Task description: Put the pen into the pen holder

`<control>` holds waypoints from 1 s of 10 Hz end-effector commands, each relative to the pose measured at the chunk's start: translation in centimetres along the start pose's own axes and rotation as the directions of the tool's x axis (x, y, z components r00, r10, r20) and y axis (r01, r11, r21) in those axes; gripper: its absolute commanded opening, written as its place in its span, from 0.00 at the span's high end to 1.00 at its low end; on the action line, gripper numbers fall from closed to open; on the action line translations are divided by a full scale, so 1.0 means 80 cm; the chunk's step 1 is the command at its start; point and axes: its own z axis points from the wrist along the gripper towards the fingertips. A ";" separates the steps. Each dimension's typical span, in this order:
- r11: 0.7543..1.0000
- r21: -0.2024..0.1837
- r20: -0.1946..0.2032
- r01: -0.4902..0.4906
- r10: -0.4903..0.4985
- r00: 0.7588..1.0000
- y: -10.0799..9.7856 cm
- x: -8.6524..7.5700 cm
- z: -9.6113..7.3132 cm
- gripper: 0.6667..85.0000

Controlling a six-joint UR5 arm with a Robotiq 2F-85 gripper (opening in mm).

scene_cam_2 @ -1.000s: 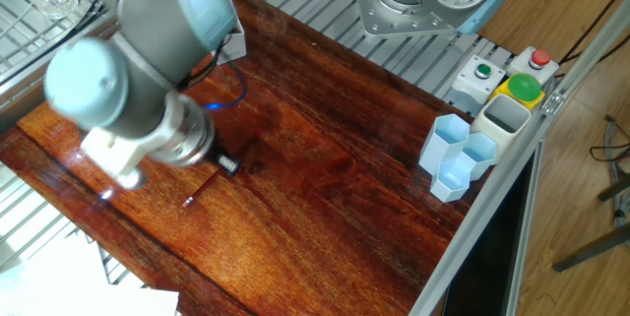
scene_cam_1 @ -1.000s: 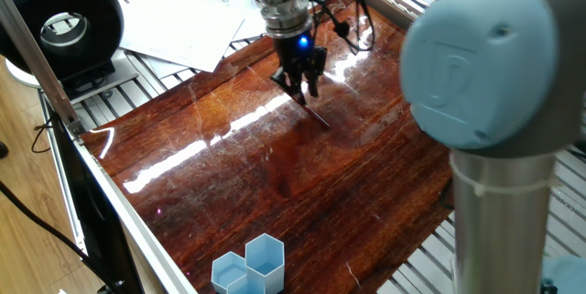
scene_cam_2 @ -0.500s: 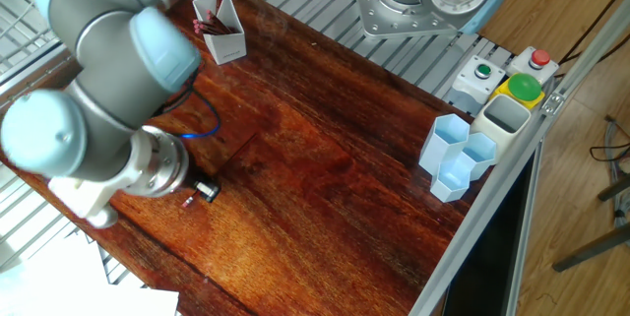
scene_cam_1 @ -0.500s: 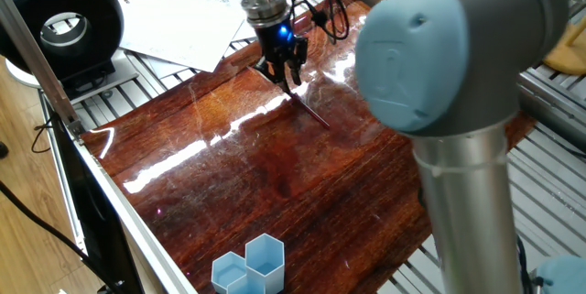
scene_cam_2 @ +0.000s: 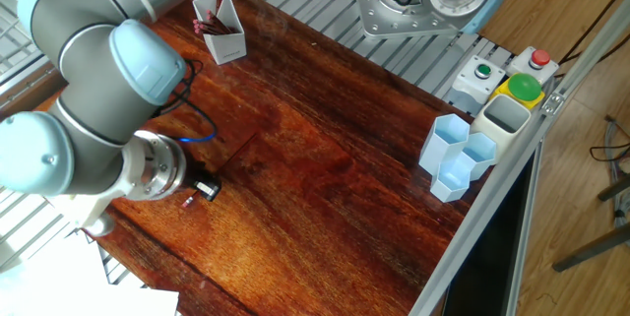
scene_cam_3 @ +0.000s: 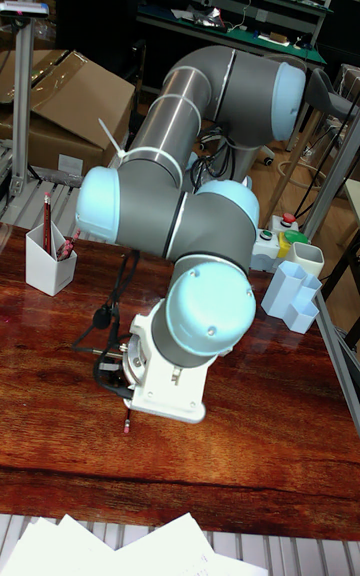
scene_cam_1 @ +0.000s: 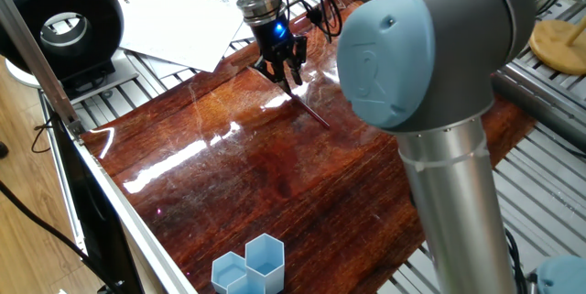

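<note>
Pincer (scene_cam_1: 286, 76) is low over the desk (scene_cam_1: 275, 184), fingers half open above one end of the pen (scene_cam_1: 309, 109). No legible writing.

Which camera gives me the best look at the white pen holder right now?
The other fixed view: the pen holder stands unblocked at the table's far edge, pens inside. The tall fixed view shows it too, at left. One fixed view doesn't show it at all.

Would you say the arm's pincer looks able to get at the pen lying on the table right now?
Probably yes: the pincer hangs right over one end of the pen, which lies flat on the bare table with nothing beside it.
</note>
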 end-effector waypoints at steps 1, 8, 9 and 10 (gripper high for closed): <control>1.000 -0.012 -0.018 -0.015 0.015 1.000 0.005 -0.003 0.005 0.61; 0.999 -0.030 -0.050 -0.011 0.009 0.999 0.012 -0.004 0.017 0.63; 0.999 -0.033 -0.051 -0.009 0.008 0.999 0.012 -0.005 0.019 0.63; 0.999 -0.032 -0.052 -0.007 0.005 0.999 0.010 -0.005 0.020 0.64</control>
